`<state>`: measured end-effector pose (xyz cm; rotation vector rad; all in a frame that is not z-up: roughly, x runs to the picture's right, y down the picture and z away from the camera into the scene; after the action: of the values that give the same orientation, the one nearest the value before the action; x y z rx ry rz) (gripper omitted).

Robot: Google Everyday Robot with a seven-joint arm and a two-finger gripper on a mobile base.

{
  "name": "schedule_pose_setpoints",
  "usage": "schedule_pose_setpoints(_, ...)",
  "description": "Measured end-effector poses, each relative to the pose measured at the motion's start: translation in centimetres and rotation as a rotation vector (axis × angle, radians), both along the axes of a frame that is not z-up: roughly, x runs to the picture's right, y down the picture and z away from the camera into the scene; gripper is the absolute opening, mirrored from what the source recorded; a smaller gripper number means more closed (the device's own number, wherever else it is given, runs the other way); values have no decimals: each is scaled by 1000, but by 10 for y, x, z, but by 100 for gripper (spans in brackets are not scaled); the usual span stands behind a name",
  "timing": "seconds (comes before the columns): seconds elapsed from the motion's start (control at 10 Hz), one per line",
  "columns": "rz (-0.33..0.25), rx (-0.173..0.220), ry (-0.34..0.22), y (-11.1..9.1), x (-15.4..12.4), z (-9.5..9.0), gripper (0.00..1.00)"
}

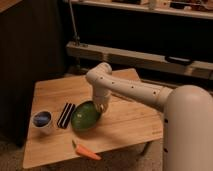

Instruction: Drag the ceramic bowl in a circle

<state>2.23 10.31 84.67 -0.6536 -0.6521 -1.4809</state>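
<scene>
Arm (125, 89) bent downward — tool (101, 107) at rim of the ceramic bowl (82, 117)

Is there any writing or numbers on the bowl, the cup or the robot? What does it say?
None: there are no words, numbers or signs to read.
The bowl is plain green, and the cup, the carrot and the table show no writing.
The arm has only dark dots, not letters.
The gripper, down at the bowl's right edge, shows no label.
</scene>
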Motion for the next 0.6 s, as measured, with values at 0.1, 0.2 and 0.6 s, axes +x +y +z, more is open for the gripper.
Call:
schedule_pose_setpoints(0.1,18,-13,34,-3,27,8,3)
schedule_pose_setpoints(0.2,32,-21,61,-5,50,14,3)
schedule_pose_setpoints(0.6,77,-42,134,-9,121,24,3)
